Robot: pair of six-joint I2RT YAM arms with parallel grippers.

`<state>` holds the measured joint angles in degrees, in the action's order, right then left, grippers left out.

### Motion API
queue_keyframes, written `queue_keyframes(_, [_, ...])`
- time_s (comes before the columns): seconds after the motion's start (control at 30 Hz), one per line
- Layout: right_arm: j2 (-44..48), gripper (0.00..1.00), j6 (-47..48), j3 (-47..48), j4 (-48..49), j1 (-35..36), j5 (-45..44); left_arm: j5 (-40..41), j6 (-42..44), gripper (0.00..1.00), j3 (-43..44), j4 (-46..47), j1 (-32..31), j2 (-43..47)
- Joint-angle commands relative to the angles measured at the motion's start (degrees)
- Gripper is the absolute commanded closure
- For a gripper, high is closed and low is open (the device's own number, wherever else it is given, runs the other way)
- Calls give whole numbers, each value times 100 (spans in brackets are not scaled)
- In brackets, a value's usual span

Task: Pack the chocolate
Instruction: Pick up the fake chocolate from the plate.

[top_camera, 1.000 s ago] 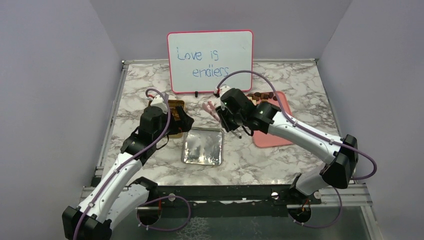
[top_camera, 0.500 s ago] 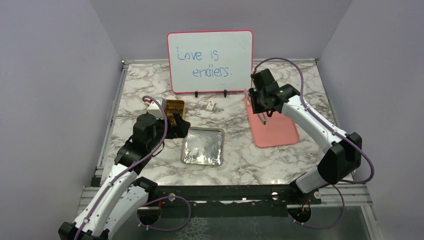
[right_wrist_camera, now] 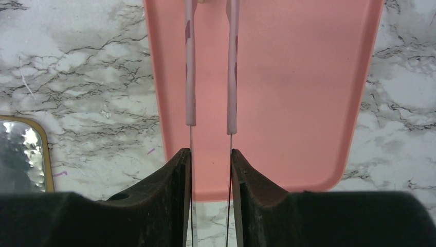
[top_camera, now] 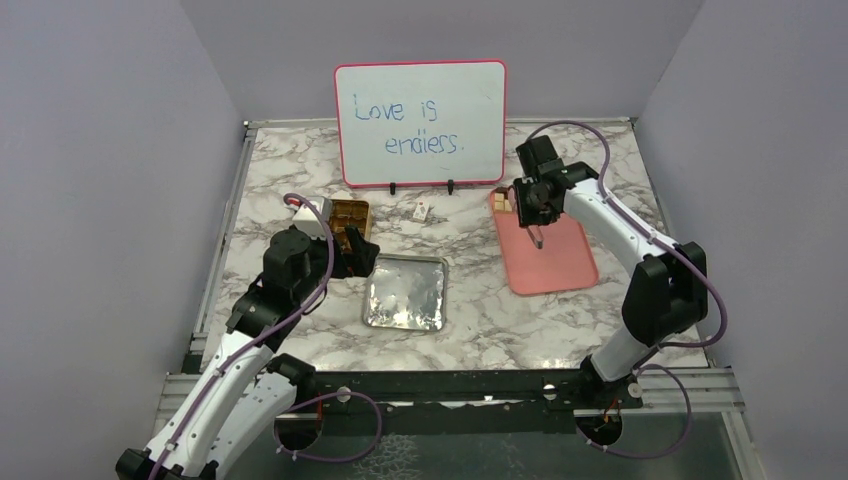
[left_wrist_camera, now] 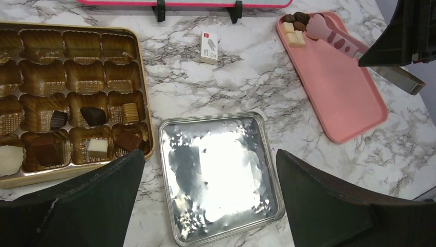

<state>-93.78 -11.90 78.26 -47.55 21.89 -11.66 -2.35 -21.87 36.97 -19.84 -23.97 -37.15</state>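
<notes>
Your right pincer (right_wrist_camera: 211, 163) clamps the pink tongs (right_wrist_camera: 190, 72), blades parted, long axis straight ahead along the pink tray (right_wrist_camera: 308, 103). The loose chocolate (left_wrist_camera: 300, 19) sits dead ahead at the tong tips, at the tray's far end. Your left pincer (left_wrist_camera: 205, 167) gapes wide, well apart from it, so the right arm is nearer.

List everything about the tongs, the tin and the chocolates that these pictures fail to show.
- Tongs tips: right wrist view, cut off by the top edge; whether they grip a piece is unclear.
- Gold tin: left wrist view, left edge crops it; fingers of the left gripper cover its near rim.
- Chocolates on the pink tray: top view, too small to count.
- Card print: left wrist view, too small to read.
</notes>
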Motion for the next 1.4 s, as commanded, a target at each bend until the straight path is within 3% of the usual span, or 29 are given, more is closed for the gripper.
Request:
queue_keyframes(0.0, [-119, 64, 82, -77, 231, -109, 284, 17, 86, 1, -36, -20, 23, 110])
queue_keyframes(0.33, [-371, 64, 58, -186, 491, -129, 554, -20, 95, 1, -31, -18, 28, 88])
queue_keyframes(0.97, [-696, 66, 125, -195, 225, -140, 217, 5, 95, 1, -33, -20, 26, 103])
queue_keyframes(1.37, [-293, 71, 209, -261, 7, -133, 173, 39, 86, 1, -35, -21, 28, 144])
